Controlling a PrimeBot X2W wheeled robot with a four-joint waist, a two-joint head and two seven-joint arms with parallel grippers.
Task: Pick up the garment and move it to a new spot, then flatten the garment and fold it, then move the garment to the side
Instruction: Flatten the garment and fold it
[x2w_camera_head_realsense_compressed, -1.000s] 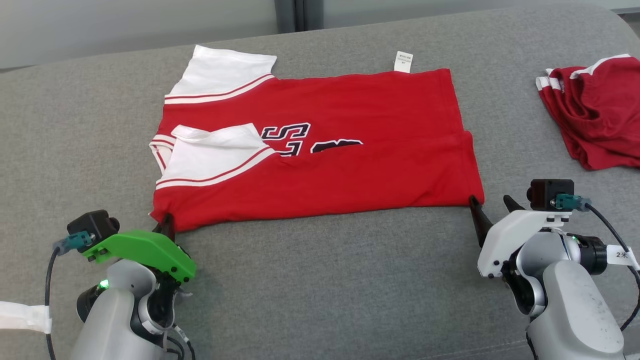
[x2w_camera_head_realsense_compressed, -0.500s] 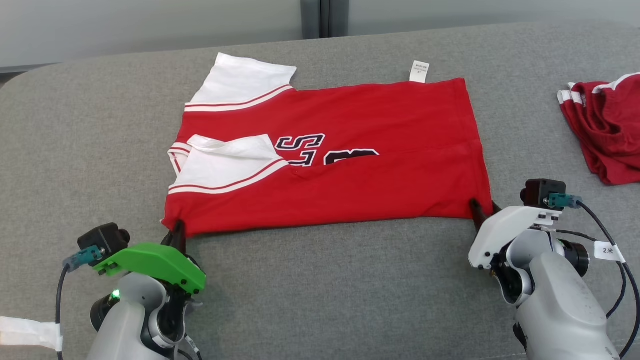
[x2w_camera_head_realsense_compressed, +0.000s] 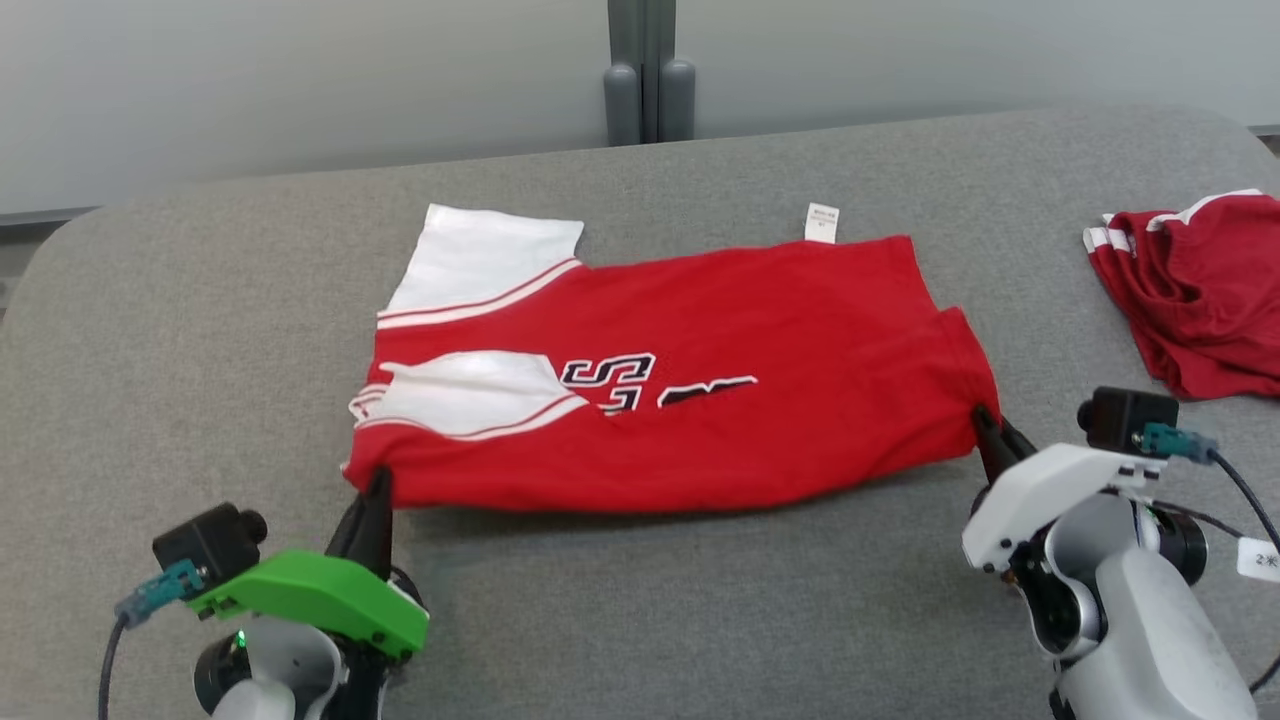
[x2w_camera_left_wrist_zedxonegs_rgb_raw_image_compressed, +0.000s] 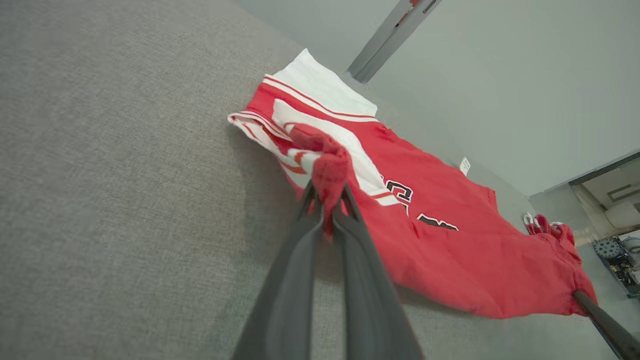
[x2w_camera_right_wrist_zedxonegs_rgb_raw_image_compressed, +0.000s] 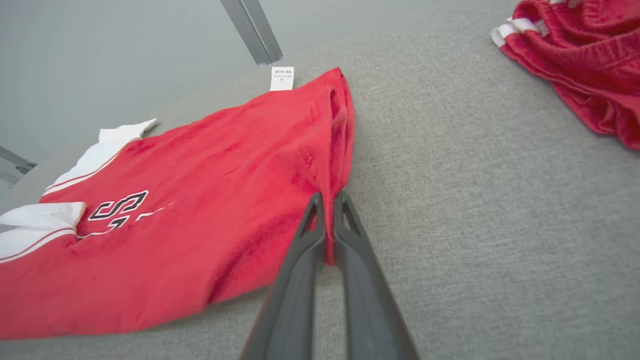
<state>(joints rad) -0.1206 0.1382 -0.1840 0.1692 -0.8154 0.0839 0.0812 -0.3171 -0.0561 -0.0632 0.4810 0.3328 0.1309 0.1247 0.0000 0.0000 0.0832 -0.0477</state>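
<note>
The table (x2w_camera_head_realsense_compressed: 200, 300) is covered in grey woven fabric and has rounded far corners. A red garment (x2w_camera_head_realsense_compressed: 780, 330) with white sleeves and dark lettering lies spread across its middle, folded lengthwise, its near edge raised a little off the fabric. A white label (x2w_camera_head_realsense_compressed: 822, 222) rests at its far edge. Well apart, by the table's right edge, lies a crumpled red cloth (x2w_camera_head_realsense_compressed: 1200, 290) with white stripes.

A red shirt (x2w_camera_head_realsense_compressed: 760, 330) lies across a grey surface (x2w_camera_head_realsense_compressed: 640, 600), its near edge raised. The left gripper (x2w_camera_head_realsense_compressed: 377, 480) pinches its near left corner, the right gripper (x2w_camera_head_realsense_compressed: 985, 420) its near right corner. Another red garment (x2w_camera_head_realsense_compressed: 1200, 290) lies far right.
</note>
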